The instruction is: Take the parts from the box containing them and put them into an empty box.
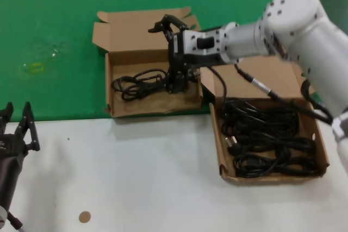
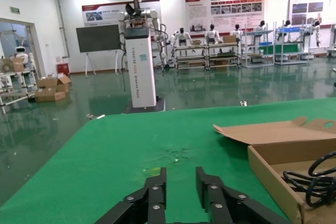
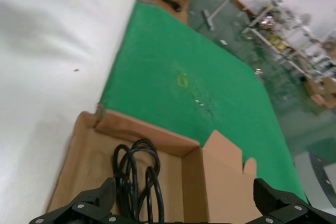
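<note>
1. Over the smaller cardboard box (image 1: 147, 88) on the green mat, the right gripper (image 1: 176, 82) hangs low at the box's right end, jaws wide apart and holding nothing (right wrist view confirms the spread).
2. One looped power cord (image 1: 138, 84) lies on that box's floor, just beside the gripper.
3. Remaining power cords (image 1: 266, 139) fill the wider cardboard box (image 1: 272, 175) on the white table.
4. Left gripper (image 1: 16, 129) sits parked at the table's near-left edge, jaws slightly apart.
5. Judgement: release step appears complete; next move calls for lifting clear and crossing to the wider box for another bundle.
</note>
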